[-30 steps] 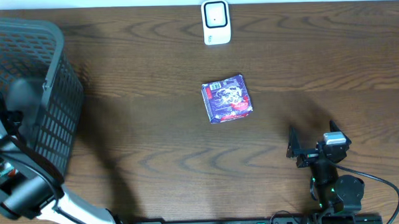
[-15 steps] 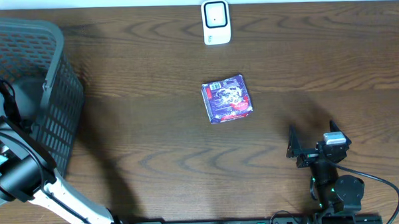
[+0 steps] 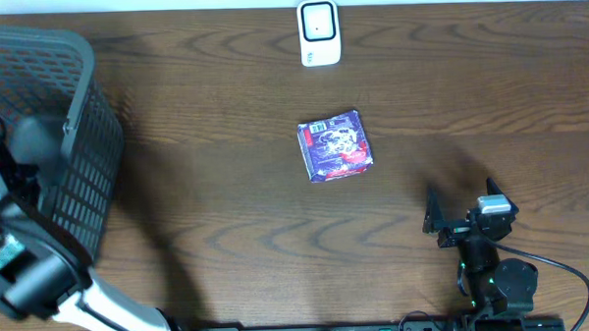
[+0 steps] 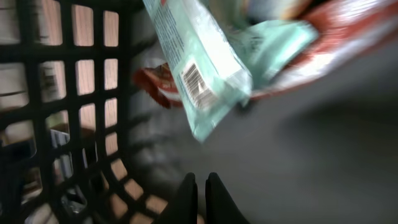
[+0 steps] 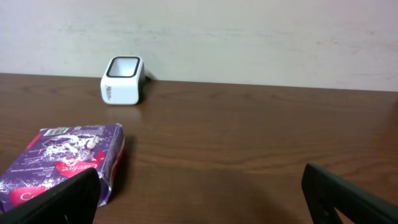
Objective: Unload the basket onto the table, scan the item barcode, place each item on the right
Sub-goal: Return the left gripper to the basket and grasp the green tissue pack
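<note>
Purple packet (image 3: 335, 146) lies flat on the bench (image 3: 228, 237), on the robot's side of the scanner (image 3: 319, 32) and apart from it. No claw touches it.

The basket (image 3: 81, 94) stands far off to the left of the scanner. The left arm reaches down into it. The left wrist view shows a green packet (image 4: 205, 68) inside the basket, with its barcode (image 4: 194, 84) facing the camera. A red packet (image 4: 155, 81) peeks out from behind it. The left claw (image 4: 199, 186) is clenched tight. I see nothing between its fingers, and the green packet looks apart from them. The view is blurry, so I cannot be sure.

The right claw (image 5: 202, 177) is spread wide and holds nothing. It sits low over the bench, to the right of the scanner and nearer the robot, and it looks toward the purple packet.

I think the step in hand is getting a packet to scan. The squeeze in the basket seems to have caught nothing. Next, I think the left claw needs to let go, move onto the green packet and pinch it. Then the packet must be lifted out, carried to the scanner, and turned so the barcode faces the scanner's dark window.
</note>
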Available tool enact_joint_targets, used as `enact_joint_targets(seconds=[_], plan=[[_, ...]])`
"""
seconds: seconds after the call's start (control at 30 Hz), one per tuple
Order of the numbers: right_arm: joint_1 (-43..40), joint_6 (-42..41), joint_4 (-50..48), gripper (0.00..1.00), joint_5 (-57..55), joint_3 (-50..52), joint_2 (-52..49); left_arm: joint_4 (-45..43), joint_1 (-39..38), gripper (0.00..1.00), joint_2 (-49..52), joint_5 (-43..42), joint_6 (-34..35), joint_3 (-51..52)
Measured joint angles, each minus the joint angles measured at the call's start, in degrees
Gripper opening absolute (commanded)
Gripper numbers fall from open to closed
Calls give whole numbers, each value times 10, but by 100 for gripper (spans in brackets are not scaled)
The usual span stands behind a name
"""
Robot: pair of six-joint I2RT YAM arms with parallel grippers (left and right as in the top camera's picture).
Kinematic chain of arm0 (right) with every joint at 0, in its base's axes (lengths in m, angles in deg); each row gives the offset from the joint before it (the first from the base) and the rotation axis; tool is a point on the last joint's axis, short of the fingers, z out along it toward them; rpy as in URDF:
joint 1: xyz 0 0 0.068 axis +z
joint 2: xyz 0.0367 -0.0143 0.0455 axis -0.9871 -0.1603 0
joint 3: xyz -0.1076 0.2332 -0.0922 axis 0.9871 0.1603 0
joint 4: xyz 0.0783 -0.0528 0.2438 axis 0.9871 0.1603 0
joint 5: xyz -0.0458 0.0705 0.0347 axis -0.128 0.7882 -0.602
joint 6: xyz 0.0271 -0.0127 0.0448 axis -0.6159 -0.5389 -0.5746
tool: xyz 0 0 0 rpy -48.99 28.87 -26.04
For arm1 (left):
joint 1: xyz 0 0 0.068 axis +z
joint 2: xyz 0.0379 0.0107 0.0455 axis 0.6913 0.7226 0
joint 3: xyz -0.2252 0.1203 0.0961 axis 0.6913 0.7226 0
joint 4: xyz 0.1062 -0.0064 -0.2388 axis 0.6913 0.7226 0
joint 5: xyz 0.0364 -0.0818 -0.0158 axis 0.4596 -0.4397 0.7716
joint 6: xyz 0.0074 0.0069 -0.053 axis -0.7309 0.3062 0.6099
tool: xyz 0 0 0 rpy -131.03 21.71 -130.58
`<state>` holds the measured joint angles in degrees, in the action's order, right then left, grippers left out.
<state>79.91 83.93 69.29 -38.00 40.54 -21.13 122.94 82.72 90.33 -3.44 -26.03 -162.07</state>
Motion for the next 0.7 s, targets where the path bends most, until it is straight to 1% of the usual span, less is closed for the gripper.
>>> enact_joint_targets(seconds=[0.03, 0.07, 0.13, 0.17, 0.2, 0.27, 0.3, 0.47, 0.7], plan=[[0, 0, 0, 99, 0, 0, 0, -8, 0, 8, -28, -7, 0, -1], [0, 0, 0, 99, 0, 0, 0, -23, -1, 12, -67, -13, 0, -3], [0, 0, 0, 99, 0, 0, 0, -45, -2, 60, -111, -17, -1, -7], [0, 0, 0, 99, 0, 0, 0, -58, -2, 77, -137, -17, -2, -11], [0, 0, 0, 99, 0, 0, 0, -69, -2, 83, -159, -16, -1, -16], [0, 0, 0, 99, 0, 0, 0, -80, -2, 91, -189, -7, 0, -24], [0, 0, 0, 99, 0, 0, 0, -83, -2, 92, -198, -2, 2, -26], [0, 0, 0, 99, 0, 0, 0, -93, -2, 92, -184, 34, 2, -5], [0, 0, 0, 99, 0, 0, 0, -101, 0, 92, -91, 99, 0, 49]])
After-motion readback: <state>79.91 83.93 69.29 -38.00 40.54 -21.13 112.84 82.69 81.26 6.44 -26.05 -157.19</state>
